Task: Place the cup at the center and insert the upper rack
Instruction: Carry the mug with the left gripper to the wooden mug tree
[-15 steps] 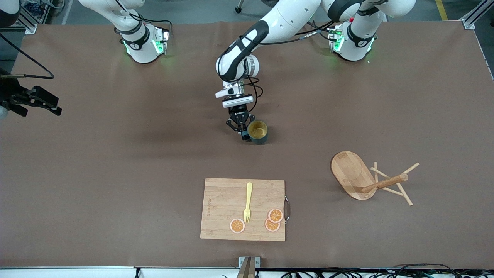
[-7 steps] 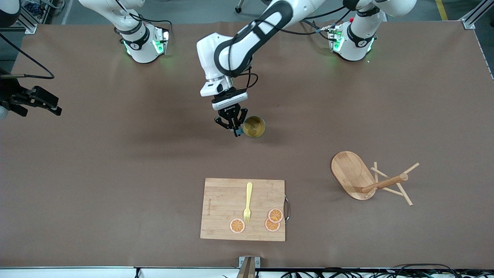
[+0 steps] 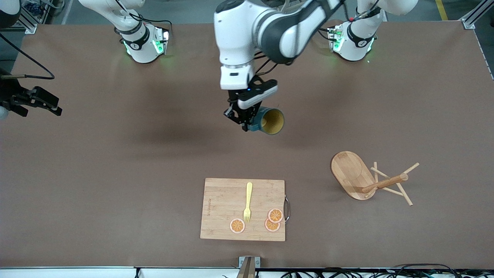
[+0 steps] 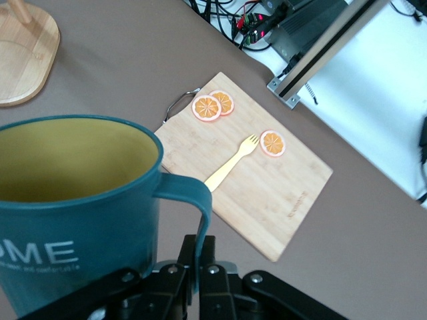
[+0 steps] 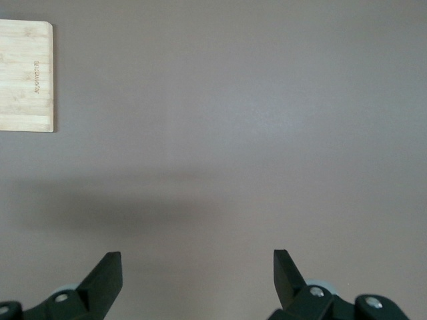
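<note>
Cup (image 3: 271,121) in left gripper (image 3: 244,124), over mid-table. Cutting board (image 3: 224,210) nearer the front camera than gripper; mug tree (image 3: 353,174) toward left arm's end.

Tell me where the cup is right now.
The cup hangs tilted in the left gripper, clamped by its handle, in the air over mid-table, with the cutting board nearer the front camera.

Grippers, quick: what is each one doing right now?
Left gripper: shut on the cup by its handle, above the table.
Right gripper: open, holding nothing, waiting.
</note>
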Available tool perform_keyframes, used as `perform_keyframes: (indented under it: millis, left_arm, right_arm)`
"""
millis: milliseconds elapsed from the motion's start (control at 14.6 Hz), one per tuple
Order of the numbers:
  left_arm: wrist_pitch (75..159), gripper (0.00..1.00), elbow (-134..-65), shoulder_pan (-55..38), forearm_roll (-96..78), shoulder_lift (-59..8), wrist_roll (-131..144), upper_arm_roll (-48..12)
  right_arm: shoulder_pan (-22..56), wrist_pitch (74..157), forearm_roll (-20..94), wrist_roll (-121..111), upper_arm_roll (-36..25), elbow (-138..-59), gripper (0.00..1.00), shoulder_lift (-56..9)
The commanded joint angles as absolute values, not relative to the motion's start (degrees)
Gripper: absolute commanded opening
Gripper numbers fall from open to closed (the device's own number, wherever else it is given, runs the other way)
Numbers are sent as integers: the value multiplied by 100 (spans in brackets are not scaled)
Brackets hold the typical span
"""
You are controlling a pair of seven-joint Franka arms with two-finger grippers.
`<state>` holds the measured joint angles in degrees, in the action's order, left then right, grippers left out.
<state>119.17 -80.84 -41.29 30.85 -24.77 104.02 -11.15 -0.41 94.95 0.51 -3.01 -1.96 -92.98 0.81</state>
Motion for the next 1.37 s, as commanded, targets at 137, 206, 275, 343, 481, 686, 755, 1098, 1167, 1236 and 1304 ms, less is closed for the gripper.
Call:
perform_keyframes:
  millis: [137, 206, 275, 343, 481, 686, 755, 1098, 1167, 1236, 1304]
  left_arm:
    - [12058, 0, -8253, -3307, 1507, -1794, 9889, -1160]
    - [12059, 0, -8253, -3087, 1068, -1706, 9792, -1160]
    - [12059, 0, -8253, -2885, 750, -1592, 9617, -1160]
    - [12059, 0, -8253, -2735, 556, -1513, 9520, -1160]
    - [12059, 0, -8253, -2462, 327, -1459, 9510, -1160]
    - [12050, 0, -8270, -1830, -735, -1389, 9204, -1160]
    - [11998, 0, -8279, -1567, -1104, -1380, 9054, -1160]
    - [11584, 0, -8489, -740, -2362, -1476, 8553, -1151]
    - [11584, 0, -8560, -599, -2556, -1494, 8404, -1143]
    - [11584, 0, -8604, -485, -2723, -1546, 8237, -1143]
    - [11584, 0, -8631, -379, -2820, -1608, 8096, -1143]
  right_arm:
    - [-35, 9554, -35, -325, -193, -9387, 100, 123]
    - [-35, 9562, -35, -325, -193, -9387, 100, 123]
    - [-26, 9562, -35, -325, -193, -9387, 100, 123]
    - [-26, 9562, -35, -325, -193, -9387, 100, 123]
    - [-26, 9580, -26, -325, -193, -9387, 100, 97]
    - [-35, 9589, -35, -325, -193, -9387, 100, 88]
    - [-44, 9589, -35, -325, -193, -9387, 100, 88]
    - [-35, 9589, -26, -290, -193, -9343, 100, 97]
    - [-44, 9580, -9, -281, -193, -9334, 100, 97]
    - [-44, 9571, 35, -264, -193, -9290, 100, 97]
    - [-44, 9554, 35, -255, -193, -9229, 100, 97]
